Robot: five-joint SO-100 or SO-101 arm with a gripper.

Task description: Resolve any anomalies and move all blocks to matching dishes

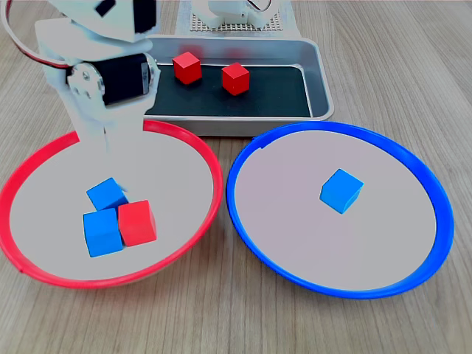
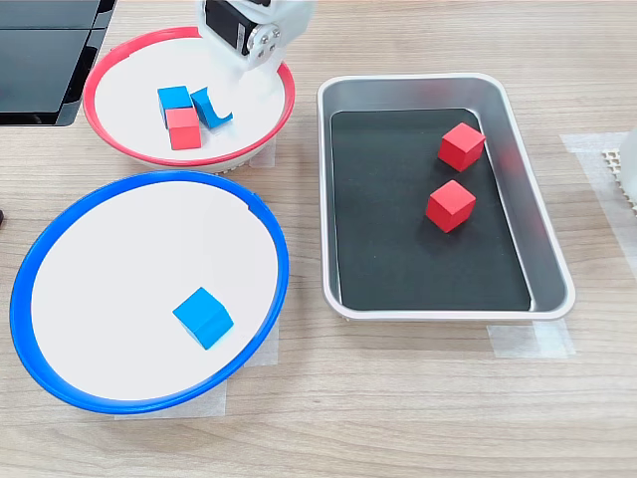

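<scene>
- Pincer (image 2: 237,88) over the red-rimmed dish (image 1: 193,144); grip state unreadable in both exterior views.
- Only the second exterior view shows the black box (image 2: 40,60) at the desk's (image 2: 398,398) corner.

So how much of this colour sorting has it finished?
Done: one blue block sits in the blue-rimmed dish, and one red block in the red-rimmed dish. In hand: the arm hangs over the red-rimmed dish; its tool is hidden. Left: two blue blocks wrongly in that dish, and two red blocks in the metal tray.
</scene>
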